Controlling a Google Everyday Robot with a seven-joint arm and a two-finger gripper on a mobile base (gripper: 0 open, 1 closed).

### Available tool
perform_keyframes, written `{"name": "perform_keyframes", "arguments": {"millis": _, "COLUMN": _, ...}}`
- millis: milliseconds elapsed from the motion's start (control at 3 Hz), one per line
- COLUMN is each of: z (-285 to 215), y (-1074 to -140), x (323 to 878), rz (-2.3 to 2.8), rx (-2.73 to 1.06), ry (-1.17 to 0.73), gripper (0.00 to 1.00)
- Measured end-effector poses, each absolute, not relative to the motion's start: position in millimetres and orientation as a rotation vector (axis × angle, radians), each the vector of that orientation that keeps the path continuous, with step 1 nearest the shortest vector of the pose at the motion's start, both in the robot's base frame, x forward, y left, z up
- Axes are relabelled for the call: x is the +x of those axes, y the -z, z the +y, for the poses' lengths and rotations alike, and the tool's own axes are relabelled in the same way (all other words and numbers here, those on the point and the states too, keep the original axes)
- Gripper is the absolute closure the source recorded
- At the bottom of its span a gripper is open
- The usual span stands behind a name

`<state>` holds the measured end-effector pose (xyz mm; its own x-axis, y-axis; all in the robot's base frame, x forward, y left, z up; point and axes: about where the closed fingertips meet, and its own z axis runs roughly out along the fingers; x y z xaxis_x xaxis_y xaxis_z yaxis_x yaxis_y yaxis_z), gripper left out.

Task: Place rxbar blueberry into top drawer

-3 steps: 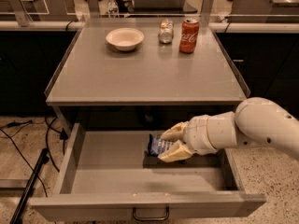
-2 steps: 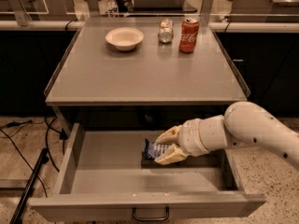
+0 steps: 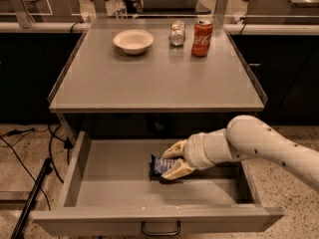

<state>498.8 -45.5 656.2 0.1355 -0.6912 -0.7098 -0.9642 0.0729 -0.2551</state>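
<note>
The top drawer (image 3: 99, 188) is pulled open below the grey table. My gripper (image 3: 169, 162) reaches in from the right and sits low over the drawer's floor, right of its middle. Its pale fingers (image 3: 175, 169) are closed on the rxbar blueberry (image 3: 160, 166), a dark navy bar with pale lettering. The bar's left end sticks out of the fingers and it is at or just above the drawer's bottom. The drawer's curved handle (image 3: 160, 229) shows at the front edge.
On the table top stand a white bowl (image 3: 133, 41), a small can (image 3: 176, 33) and a red cola can (image 3: 202, 31). Cables and a stand leg (image 3: 30, 198) lie on the floor left of the drawer. Dark cabinets flank the table.
My gripper has moved slightly left and lower inside the drawer, still holding the bar.
</note>
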Motion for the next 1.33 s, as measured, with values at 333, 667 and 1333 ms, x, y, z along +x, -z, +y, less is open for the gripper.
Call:
{"name": "perform_keyframes", "arguments": {"millis": 333, "z": -44.6, "y": -643.7, "x": 500.6, "rz": 1.622, "rx": -1.689, "ry": -0.477, "gripper": 1.00}}
{"name": "perform_keyframes", "arguments": {"millis": 667, "z": -42.8, "y": -620.7, "x": 501.2, "rz": 1.643, "rx": -1.704, "ry": -0.487, "gripper": 1.00}}
{"name": "perform_keyframes", "arguments": {"millis": 1333, "z": -41.8, "y": -615.0, "x": 499.8, "rz": 1.645, "rx": -1.708, "ry": -0.493, "gripper": 0.83}}
